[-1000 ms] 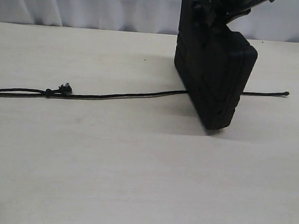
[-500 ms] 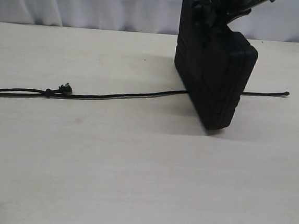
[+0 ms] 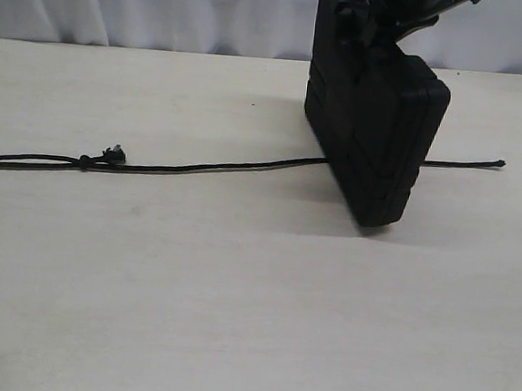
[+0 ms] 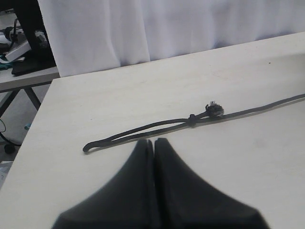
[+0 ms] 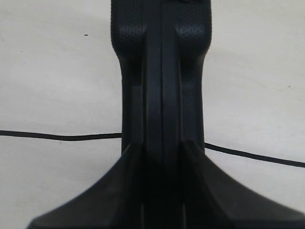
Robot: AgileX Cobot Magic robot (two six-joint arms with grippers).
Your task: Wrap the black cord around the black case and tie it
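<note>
Your right claw (image 5: 162, 147) gripping the tilted black plastic case (image 3: 375, 141) over the thin black cord (image 3: 209, 166); left claw (image 4: 153, 141) clenched, empty.

The long thin black cord (image 3: 209, 166) runs off the exterior view's left edge, and the black ribbed hard case (image 3: 375, 141) hides the stretch that passes behind it. That view's top edge cuts off the right arm above its jaws. In both wrist views the jaws are blurred.
</note>
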